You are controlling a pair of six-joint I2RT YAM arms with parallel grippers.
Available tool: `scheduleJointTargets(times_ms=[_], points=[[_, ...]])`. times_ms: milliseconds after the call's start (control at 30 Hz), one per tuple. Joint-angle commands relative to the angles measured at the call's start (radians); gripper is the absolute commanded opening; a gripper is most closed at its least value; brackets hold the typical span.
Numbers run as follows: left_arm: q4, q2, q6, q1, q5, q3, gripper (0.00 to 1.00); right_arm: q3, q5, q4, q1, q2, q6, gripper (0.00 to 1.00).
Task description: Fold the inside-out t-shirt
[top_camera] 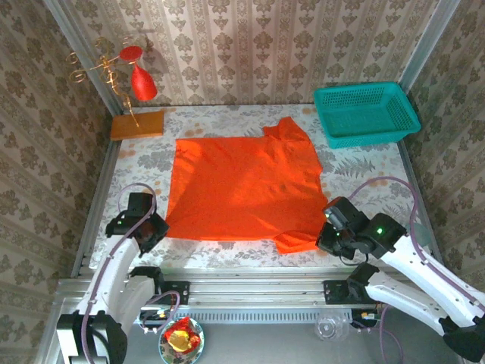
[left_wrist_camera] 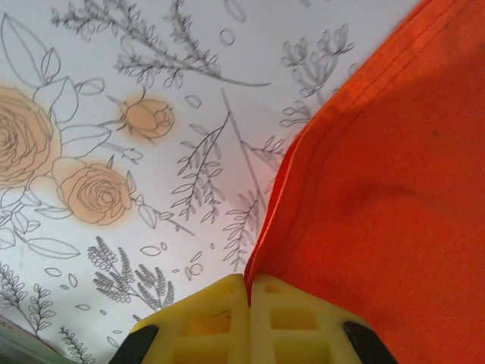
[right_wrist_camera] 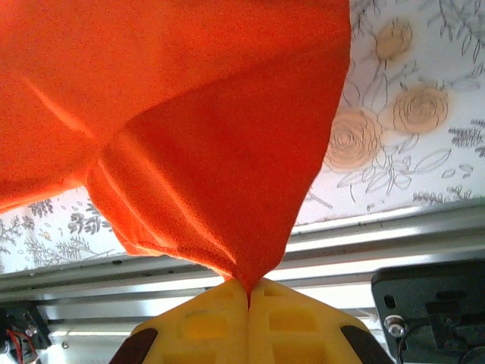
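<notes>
- near-left corner of the shirt (top_camera: 242,186) is being pinched by the left claw (left_wrist_camera: 248,294)
- near sleeve (top_camera: 297,241) is being pinched by the right claw (right_wrist_camera: 248,292), probably for folding that edge over

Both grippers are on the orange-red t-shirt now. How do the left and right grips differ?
The left gripper, yellow-fingered, pinches a stitched hem corner of the plain orange-red cloth t-shirt; the right gripper pinches cloth by the near sleeve. At the left the cloth looks smooth; at the right it bunches into a creased cone narrowing into the grip. Both are shut on the shirt at its near edge.
</notes>
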Motion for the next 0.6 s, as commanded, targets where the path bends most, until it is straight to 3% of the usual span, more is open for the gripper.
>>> scheduleJointTargets(times_ms=[0, 367, 567], points=[[0.035, 0.029, 0.053, 0.009, 0.026, 0.057, 0.00, 0.059, 0.094, 0.004, -0.023, 0.069, -0.077, 0.00], [0.147, 0.295, 0.262, 0.021, 0.062, 0.211, 0.00, 0.268, 0.075, 0.189, -0.246, 0.389, -0.374, 0.00], [0.195, 0.446, 0.340, 0.041, 0.086, 0.283, 0.00, 0.355, 0.032, 0.248, -0.307, 0.541, -0.461, 0.00]])
